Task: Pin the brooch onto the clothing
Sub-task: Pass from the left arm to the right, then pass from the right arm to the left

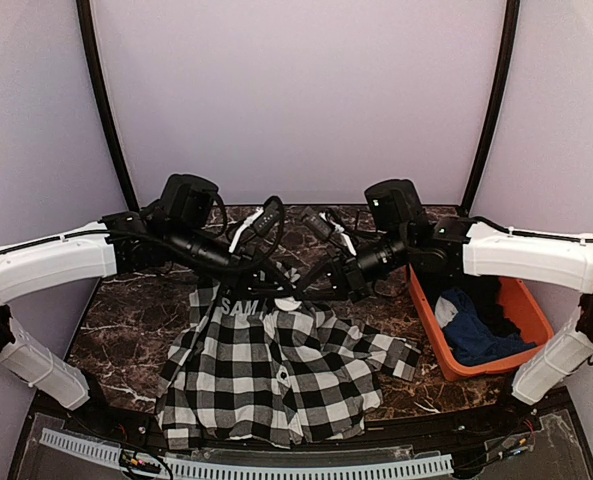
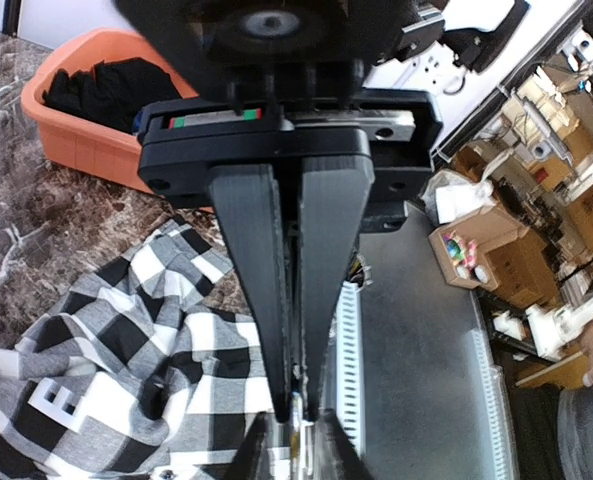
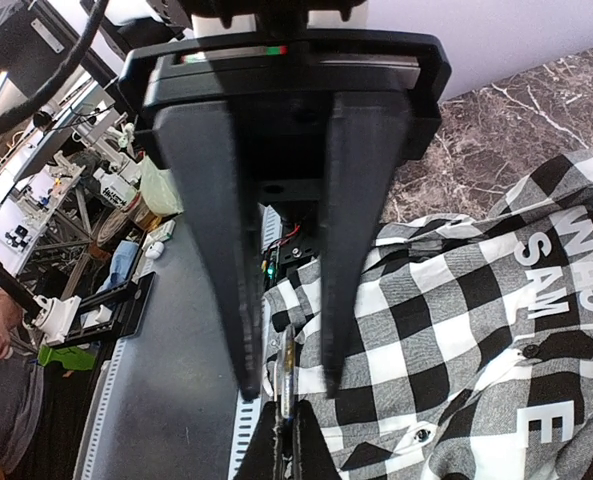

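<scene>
Shirt (image 1: 276, 375) sprawls at the table's (image 1: 126, 310) near edge, centre, lettering up. Orange bin (image 1: 431, 330) sits at right. Both grippers meet tip to tip above the collar. Right gripper (image 3: 284, 375) pinches a thin metal piece, probably the brooch (image 3: 287, 368); left gripper (image 2: 296, 405) narrow, hold unclear. Handover step; next, lower onto fabric.

1. Shirt (image 3: 476, 330), right wrist view: white block letters "SAM", a partly folded "WAS" beside it, and a lone "E" lower down.
2. Top view: "SAM" on the same shirt.
</scene>
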